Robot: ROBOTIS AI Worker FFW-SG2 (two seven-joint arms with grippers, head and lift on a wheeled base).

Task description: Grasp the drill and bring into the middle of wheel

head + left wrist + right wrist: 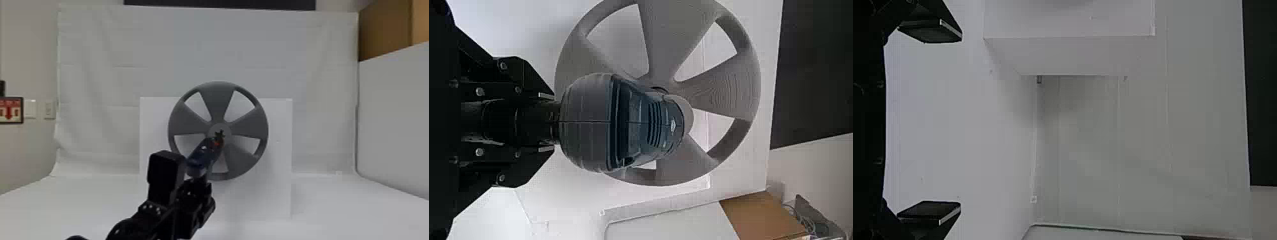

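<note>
Pale cloth (271,48) hangs behind the wheel (217,99), and the left gripper (549,122), the nearer one, pinches the drill (203,155), its nose (218,140) pointing forward at the wheel's middle, while the right gripper (960,122) is spread.

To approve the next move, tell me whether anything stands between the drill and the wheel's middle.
Nothing visible does: the drill, in the left gripper, has its tip in front of the wheel's middle.

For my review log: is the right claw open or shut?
Open: the right claw has its two fingers wide apart, with nothing gripped between them.
</note>
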